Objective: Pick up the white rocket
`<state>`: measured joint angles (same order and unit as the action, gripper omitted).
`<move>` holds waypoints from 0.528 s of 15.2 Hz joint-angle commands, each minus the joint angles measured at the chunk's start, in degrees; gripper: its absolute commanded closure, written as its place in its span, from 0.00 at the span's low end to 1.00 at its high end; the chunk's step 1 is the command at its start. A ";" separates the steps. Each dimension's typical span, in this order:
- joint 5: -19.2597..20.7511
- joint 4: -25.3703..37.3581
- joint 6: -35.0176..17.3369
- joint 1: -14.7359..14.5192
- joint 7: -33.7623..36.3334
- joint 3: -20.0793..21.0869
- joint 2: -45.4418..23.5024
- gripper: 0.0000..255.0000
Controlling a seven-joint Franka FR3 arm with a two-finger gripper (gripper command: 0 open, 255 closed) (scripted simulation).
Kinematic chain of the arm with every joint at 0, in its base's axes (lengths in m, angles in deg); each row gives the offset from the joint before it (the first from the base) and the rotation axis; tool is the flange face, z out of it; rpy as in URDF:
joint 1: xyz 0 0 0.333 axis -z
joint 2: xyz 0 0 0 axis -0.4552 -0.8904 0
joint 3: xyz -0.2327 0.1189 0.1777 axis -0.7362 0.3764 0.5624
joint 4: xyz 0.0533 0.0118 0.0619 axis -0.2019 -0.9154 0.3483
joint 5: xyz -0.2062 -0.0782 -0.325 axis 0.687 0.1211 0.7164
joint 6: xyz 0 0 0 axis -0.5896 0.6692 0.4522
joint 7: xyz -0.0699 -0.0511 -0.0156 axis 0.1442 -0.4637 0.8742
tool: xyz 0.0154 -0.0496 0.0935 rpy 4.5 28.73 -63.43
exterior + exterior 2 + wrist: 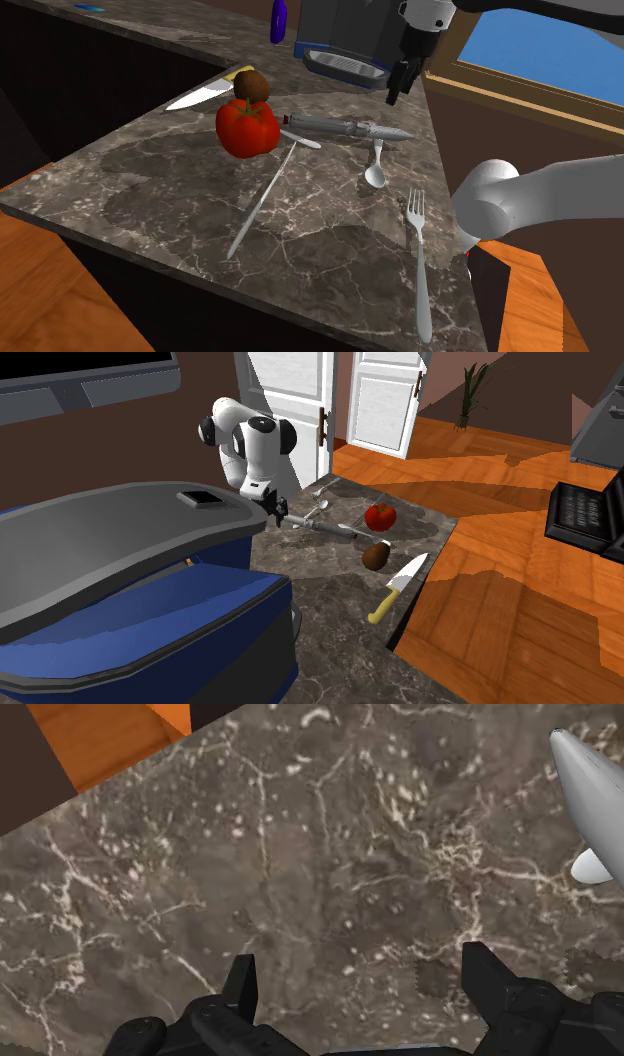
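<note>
**Shoulder view.** Dark veined marble counter. The rocket, drawn pale grey, lies on its side on the far part of the counter. Its nose points to the shoulder view's right, and its tail is just beside a red fruit. The gripper hangs above the counter, beyond the rocket's nose end and apart from it, in front of a blue-grey appliance. A spoon lies just nearer than the rocket. A fork lies nearer again, towards the right edge. A knife lies far left.

**Second exterior view.** The white arm bends down over the counter. The gripper is low, close by one end of the rocket. Whether they touch, I cannot tell. The red fruit sits to the right of the rocket. The knife lies near the counter's edge.

**Wrist view.** The fingers stand well apart, with bare marble between them and nothing clasped. The rocket's rounded pale nose lies ahead of the gripper and off to one side, outside the gap.
</note>
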<state>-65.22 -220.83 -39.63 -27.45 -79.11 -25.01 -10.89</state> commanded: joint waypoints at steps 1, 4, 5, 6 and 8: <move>0.00 0.00 0.00 0.00 0.00 0.00 0.00 0.00; -1.28 1.16 -1.19 -3.61 -2.94 2.22 -2.08 0.00; -1.69 1.54 -1.55 -4.79 -3.92 2.97 -2.72 0.00; -2.09 1.91 -1.90 -5.97 -4.90 3.72 -3.33 0.00; -2.87 2.62 -2.54 -8.28 -6.88 5.23 -4.47 0.00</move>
<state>-67.78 -218.63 -41.57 -34.58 -84.81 -20.44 -14.49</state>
